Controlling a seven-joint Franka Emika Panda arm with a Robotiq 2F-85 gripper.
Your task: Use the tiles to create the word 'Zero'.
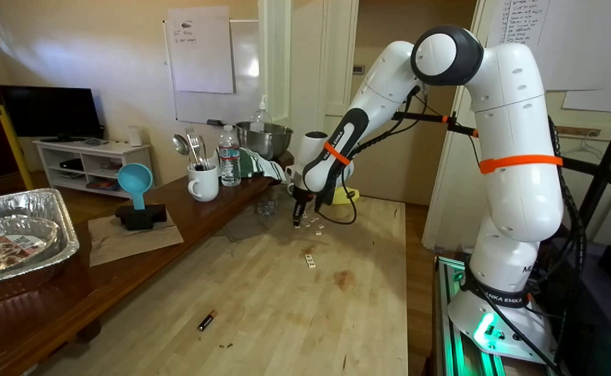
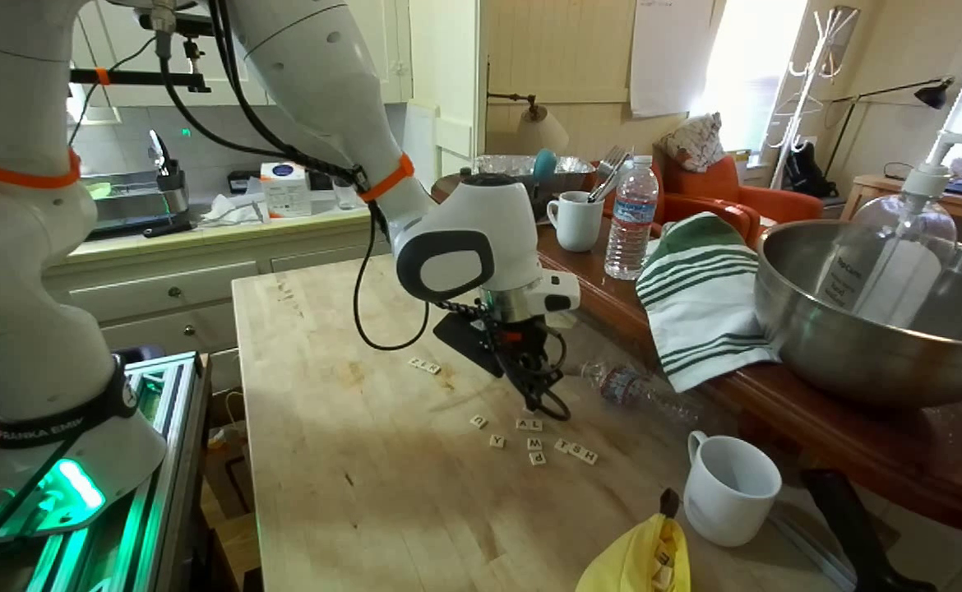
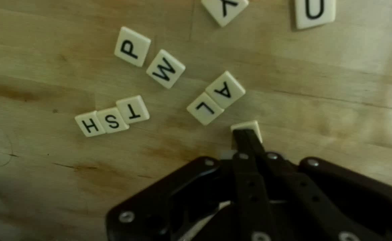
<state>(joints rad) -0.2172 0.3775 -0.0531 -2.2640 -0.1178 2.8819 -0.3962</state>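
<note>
Tiles [image 3: 166, 68], small cream squares with black capitals, lie flat on a pale wooden worktop [image 1: 284, 313], most of them loosely scattered near the tip of a white robot arm [image 1: 517, 125]. In the wrist view I can read P and W, close but apart; A and L, touching; and T, S and H, joined in a slightly stepped row. Y and U are cut off by the top edge. A black pincer [image 3: 245, 133] points down beside them, closed — its two fingers [image 3: 246, 174] together, holding nothing that I can see. Its tip hides much of another tile [image 3: 252, 126]; whether it presses on that tile or hangs just above, I cannot tell. Well apart from the scatter, in both exterior views, three tiles [image 2: 424, 365] lie end to end in a row, their letters tiny but looking like Z, E and R.

Elsewhere on the worktop, in an exterior view, a battery [image 1: 207, 320] lies on its side; in an exterior view, a yellow pouch [image 2: 637, 563] rests near an upright white mug [image 2: 732, 489]. A dark wooden counter [image 1: 112, 282] runs alongside — it carries a cutlery mug [image 1: 203, 183], an upright water bottle [image 1: 230, 167], a striped towel [image 2: 699, 329], a steel bowl [image 2: 876, 353], a blue scoop [image 1: 136, 178] and a foil tray [image 1: 39, 197].
</note>
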